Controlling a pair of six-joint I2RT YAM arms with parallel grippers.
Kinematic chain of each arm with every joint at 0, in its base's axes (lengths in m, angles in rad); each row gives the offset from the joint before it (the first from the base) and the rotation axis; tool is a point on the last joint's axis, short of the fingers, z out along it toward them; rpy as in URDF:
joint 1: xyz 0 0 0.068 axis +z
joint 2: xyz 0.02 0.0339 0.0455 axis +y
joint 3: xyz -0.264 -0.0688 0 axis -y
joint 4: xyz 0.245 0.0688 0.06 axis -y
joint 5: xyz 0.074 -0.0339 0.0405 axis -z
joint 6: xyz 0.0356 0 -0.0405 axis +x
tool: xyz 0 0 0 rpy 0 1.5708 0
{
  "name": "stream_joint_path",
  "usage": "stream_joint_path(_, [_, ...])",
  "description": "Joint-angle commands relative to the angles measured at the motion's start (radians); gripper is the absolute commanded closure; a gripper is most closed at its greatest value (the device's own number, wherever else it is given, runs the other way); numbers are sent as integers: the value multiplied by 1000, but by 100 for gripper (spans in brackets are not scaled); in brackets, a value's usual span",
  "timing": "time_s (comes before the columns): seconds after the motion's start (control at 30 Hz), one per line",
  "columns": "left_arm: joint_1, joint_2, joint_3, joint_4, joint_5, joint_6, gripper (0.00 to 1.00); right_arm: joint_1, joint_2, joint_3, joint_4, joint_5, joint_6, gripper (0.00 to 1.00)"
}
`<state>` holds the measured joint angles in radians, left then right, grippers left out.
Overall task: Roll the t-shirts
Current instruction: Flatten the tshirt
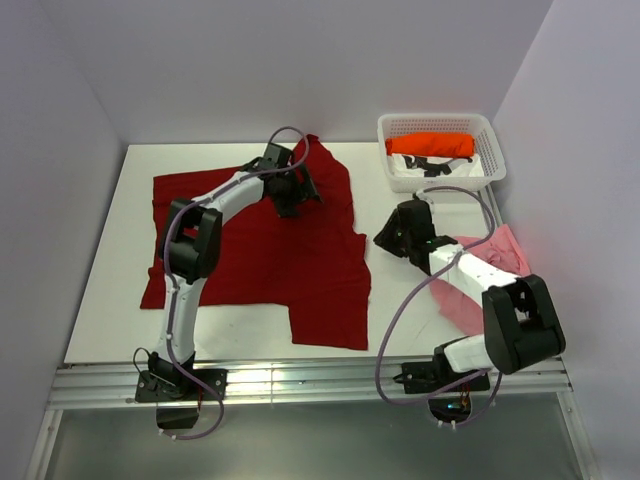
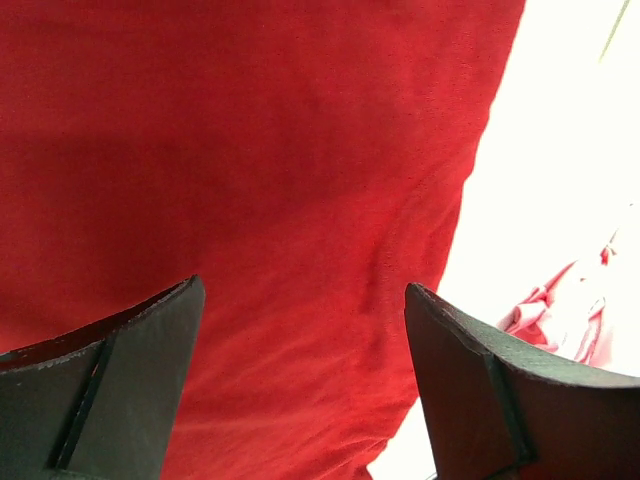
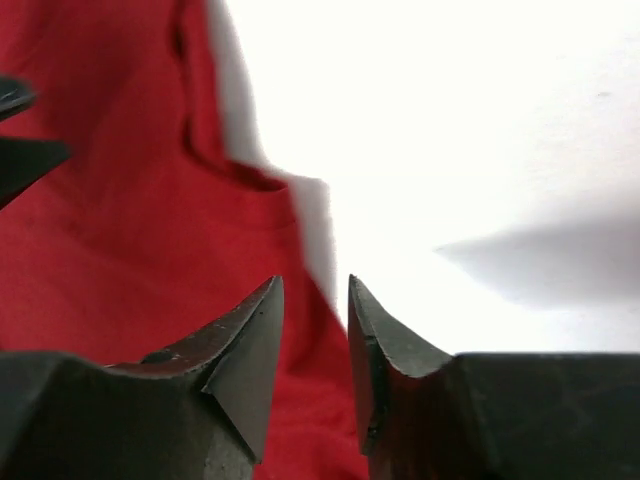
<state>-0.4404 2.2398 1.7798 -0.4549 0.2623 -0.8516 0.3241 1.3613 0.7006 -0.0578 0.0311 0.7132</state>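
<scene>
A dark red t-shirt (image 1: pixel 270 250) lies spread flat over the left and middle of the white table (image 1: pixel 230 335). My left gripper (image 1: pixel 294 194) hovers over its far part, jaws wide open and empty; the left wrist view shows red cloth (image 2: pixel 250 150) under the left gripper (image 2: pixel 300 288). My right gripper (image 1: pixel 386 240) hovers at the shirt's right edge, between the sleeves. In the right wrist view the right gripper (image 3: pixel 315 282) has a narrow gap, with nothing pinched and the red hem (image 3: pixel 150 240) below. A pale pink t-shirt (image 1: pixel 495 262) lies crumpled under the right arm. A bright orange t-shirt (image 1: pixel 432 145) lies in the basket.
A white lattice basket (image 1: pixel 436 122) stands at the back right, holding the orange shirt on top of white and dark items. Grey walls close in the table on three sides. The pink shirt (image 2: pixel 565 310) shows at the right edge of the left wrist view.
</scene>
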Motion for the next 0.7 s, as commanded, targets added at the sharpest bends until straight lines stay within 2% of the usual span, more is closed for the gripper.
stream_joint_path(0.0, [-38,17,78,-37,28,31,14,-54,41,-10,55,-107,15,61])
stream_joint_path(0.27, [-115,3,72,-77,25,48,18,-102,245,22,199,-266,66,64])
stream_joint_path(0.37, [-129,-8,50,-85,31,51,26,-103,294,45,199,-250,69,64])
stream_joint_path(0.5, [-144,-20,-11,-56,35,43,45,-108,318,59,220,-250,69,64])
stream_joint_path(0.67, [-161,17,19,-65,48,45,52,-108,335,57,280,-304,71,65])
